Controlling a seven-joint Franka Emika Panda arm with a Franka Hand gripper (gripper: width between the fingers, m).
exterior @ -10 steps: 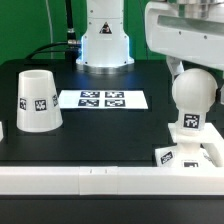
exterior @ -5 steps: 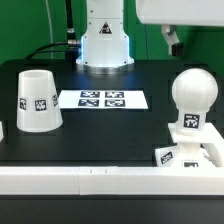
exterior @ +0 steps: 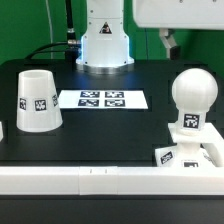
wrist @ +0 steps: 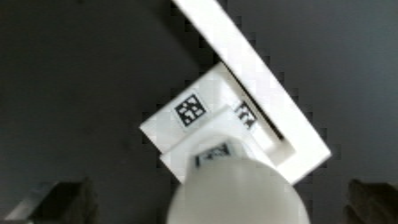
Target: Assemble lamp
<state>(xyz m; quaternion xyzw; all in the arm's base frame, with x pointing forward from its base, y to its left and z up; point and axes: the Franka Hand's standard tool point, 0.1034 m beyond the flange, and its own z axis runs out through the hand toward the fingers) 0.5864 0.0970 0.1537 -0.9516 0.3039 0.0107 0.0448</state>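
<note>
The round-headed bulb [exterior: 191,98] stands upright on its stem in the flat square base [exterior: 188,155] at the exterior view's right. In the wrist view the bulb's head [wrist: 224,192] shows from above, over the base [wrist: 199,118]. The tapered shade [exterior: 37,100] stands mouth down at the exterior view's left, apart from them. My gripper [exterior: 171,43] is raised above the bulb, mostly cut off by the frame's upper edge. In the wrist view the gripper [wrist: 214,203] is open and empty, with its dark fingers [wrist: 55,203] wide apart on either side of the bulb head.
The marker board [exterior: 103,99] lies flat in the middle of the black table. A white rail [exterior: 90,180] runs along the front edge, also in the wrist view [wrist: 249,60]. The arm's white pedestal [exterior: 105,40] stands at the back.
My gripper has risen from around the bulb's head to well above it, leaving the bulb standing on the base. The shade has not moved.
</note>
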